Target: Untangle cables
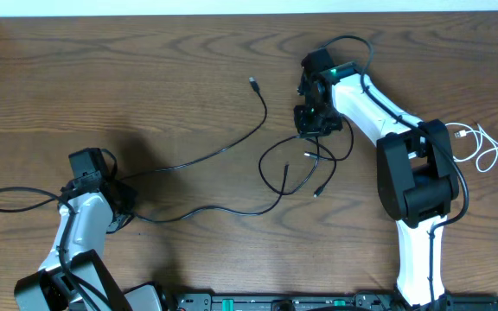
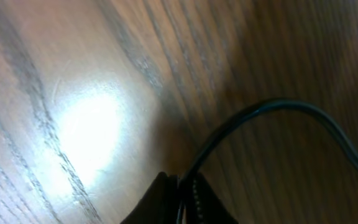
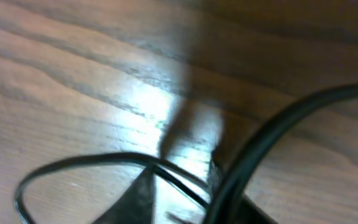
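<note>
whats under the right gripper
The right gripper hangs over the upper end of the black cable tangle. Its wrist view shows a thin black loop on the wooden table. Overhead, the cable directly beneath it is covered.

1. A brown wooden surface (image 1: 145, 78) with dark, wavy grain fills every view.
2. A pale strip (image 1: 232, 7) runs along its far edge.
3. Bright glare (image 2: 89, 134) shines off the wood in both wrist views.
4. A soft shadow (image 1: 150, 142) darkens the left part.

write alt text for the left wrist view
A thin black cable runs up from between the left arm's two dark fingers at the bottom edge and arcs right across a wooden table with a bright glare patch.
</note>
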Robot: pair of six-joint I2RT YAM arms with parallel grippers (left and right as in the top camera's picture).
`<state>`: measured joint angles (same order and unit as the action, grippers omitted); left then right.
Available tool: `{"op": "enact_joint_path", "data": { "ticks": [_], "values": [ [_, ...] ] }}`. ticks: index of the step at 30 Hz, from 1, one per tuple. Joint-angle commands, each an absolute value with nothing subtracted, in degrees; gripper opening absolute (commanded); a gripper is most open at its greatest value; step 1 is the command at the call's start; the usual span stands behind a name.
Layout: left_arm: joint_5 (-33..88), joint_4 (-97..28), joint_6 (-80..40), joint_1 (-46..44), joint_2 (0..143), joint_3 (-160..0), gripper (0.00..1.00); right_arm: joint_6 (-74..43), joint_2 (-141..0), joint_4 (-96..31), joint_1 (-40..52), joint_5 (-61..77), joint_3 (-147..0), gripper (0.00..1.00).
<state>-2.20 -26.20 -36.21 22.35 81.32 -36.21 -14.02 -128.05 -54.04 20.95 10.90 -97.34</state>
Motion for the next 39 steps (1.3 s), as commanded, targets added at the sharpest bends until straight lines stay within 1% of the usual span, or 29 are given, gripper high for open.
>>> {"op": "enact_joint_path", "data": {
  "ticks": [1,2,3,4,5,7,10,11,16,19,20,22,25,26,29,30,31,32,34,35,36,38,39],
  "values": [
    [-1.9,-26.5,-35.9,22.6,81.7,-36.4,0.31,-13.6,-128.6,-53.9,22.1,11.6,-96.9,0.51],
    [-1.9,-26.5,-35.8,22.6,81.7,-36.4,0.38,-13.6,-128.6,-53.9,22.3,11.6,-96.9,0.61],
    [-1.8,-26.7,-35.8,22.6,81.7,-36.4,0.44,-13.6,-128.6,-53.7,22.5,11.6,-96.9,0.68],
    [-1.4,-26.7,-35.8,22.6,81.7,-36.4,0.5,-13.6,-128.6,-53.6,22.7,11.6,-96.9,0.81],
    [-0.5,-26.7,-35.5,22.6,81.7,-36.4,0.58,-13.6,-128.6,-53.4,23.0,11.6,-96.9,0.92],
    [2.4,-26.4,-33.3,22.6,81.7,-36.4,0.71,-13.6,-128.6,-53.2,23.6,11.6,-96.9,0.99],
    [4.3,-26.6,-30.6,22.6,81.4,-37.0,0.77,-13.6,-128.6,-53.0,24.4,11.6,-96.9,0.99],
    [4.3,-26.9,-30.6,22.6,81.2,-37.3,0.81,-13.6,-128.6,-52.9,24.7,11.6,-96.9,0.99],
    [4.8,-28.2,-30.6,22.6,78.3,-38.5,0.82,-13.6,-128.6,-52.9,26.0,11.5,-96.9,0.99],
    [7.4,-28.2,-30.5,22.6,75.2,-38.5,0.82,-13.6,-128.6,-52.8,26.4,11.5,-96.9,0.99],
    [9.9,-28.1,-29.5,22.6,73.9,-38.5,0.81,-13.6,-128.6,-52.7,26.4,11.5,-96.9,0.99],
    [15.4,-27.5,-26.5,22.6,72.3,-38.5,0.77,-13.6,-128.6,-52.6,26.5,11.5,-96.9,0.99],
    [26.3,-27.4,-22.9,22.6,70.4,-38.5,0.76,-13.6,-128.6,-52.6,26.9,11.6,-96.9,0.99],
    [28.2,-27.6,-22.5,22.6,70.3,-38.5,0.76,-13.6,-128.6,-52.6,26.9,11.6,-96.9,0.99],
    [32.3,-29.5,-22.5,22.5,70.4,-38.5,0.77,-13.6,-128.6,-52.7,27.1,11.6,-96.9,0.91],
    [32.4,-30.8,-22.5,22.4,70.4,-38.5,0.77,-13.6,-128.6,-52.7,27.1,11.6,-96.9,0.87],
    [32.4,-31.7,-22.5,22.4,70.4,-38.5,0.77,-13.6,-128.6,-52.7,27.1,11.5,-96.9,0.81],
    [32.4,-32.9,-22.5,22.4,70.4,-38.5,0.77,-13.6,-128.6,-52.7,27.1,11.5,-96.9,0.72],
    [32.4,-34.8,-22.5,22.4,70.4,-38.5,0.79,-13.6,-128.6,-52.7,27.1,11.5,-96.9,0.6],
    [32.4,-35.1,-22.5,22.4,70.4,-38.5,0.89,-13.6,-128.6,-52.8,27.1,11.5,-96.9,0.55],
    [32.4,-35.1,-22.5,22.4,70.4,-38.5,0.98,-13.6,-128.6,-53.0,27.0,11.5,-96.9,0.47],
    [32.4,-35.1,-22.5,22.4,70.4,-38.5,0.98,-13.6,-128.6,-53.2,26.9,11.6,-96.9,0.37],
    [32.4,-35.1,-22.5,22.4,70.4,-38.5,0.98,-13.6,-128.6,-53.2,26.9,11.6,-96.9,0.35]
  ]
}}
